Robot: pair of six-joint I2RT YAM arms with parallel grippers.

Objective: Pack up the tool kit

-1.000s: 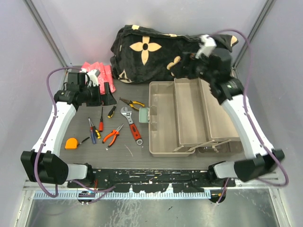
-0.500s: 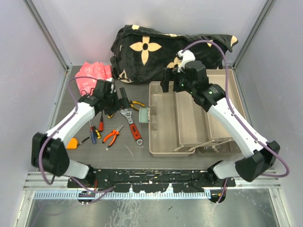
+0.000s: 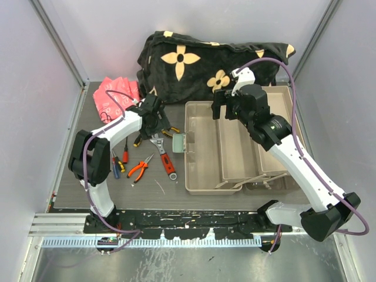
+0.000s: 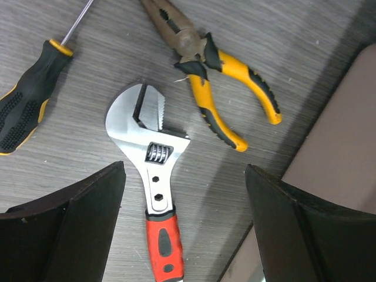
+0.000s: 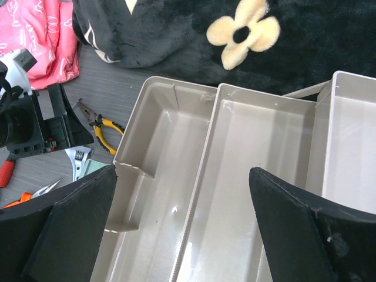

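Dark grey wood-grain worktop enclosed by pale panels. The toolbox sits open right of centre, its trays spread. The left end effector hovers wide apart and empty over the red-handled wrench. The right end effector, equally wide, holds nothing above the trays.

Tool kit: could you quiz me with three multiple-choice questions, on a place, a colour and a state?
1. The wrench, relative to the toolbox, lies: A. inside B. to its left C. behind
2. The pliers by the wrench head are: A. blue B. green C. yellow-black
3. The left end effector is: A. open over the wrench B. shut on it C. shut on a screwdriver

B, it lies on the table; C, clear in the left wrist view; A, its fingers stand apart either side.
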